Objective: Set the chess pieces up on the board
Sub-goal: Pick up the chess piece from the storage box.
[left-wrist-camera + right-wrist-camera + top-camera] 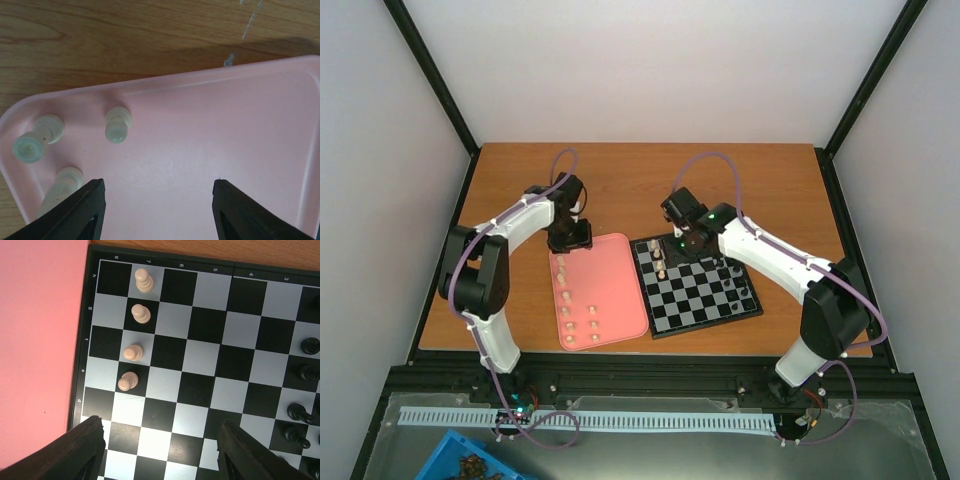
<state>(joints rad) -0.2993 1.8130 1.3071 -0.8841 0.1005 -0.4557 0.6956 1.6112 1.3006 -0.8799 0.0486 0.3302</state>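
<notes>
The chessboard (705,325) lies right of centre, with several cream pawns (659,262) standing in a column near its left edge. In the right wrist view they stand on the board (86,315) at the upper left, the nearest pawn (128,381) just ahead of my open, empty right gripper (160,425). That gripper (685,240) hovers over the board's far left part. My left gripper (570,240) is open and empty over the far left corner of the pink tray (615,275). Three cream pieces (118,125) stand upright in that corner, left of the gripper (159,187).
More cream pieces (567,312) stand along the tray's left side. Dark pieces (310,346) fill the board's right side, also seen from above (740,285). The tray (40,340) abuts the board's left rim. A blue bin (470,462) sits below the table's front.
</notes>
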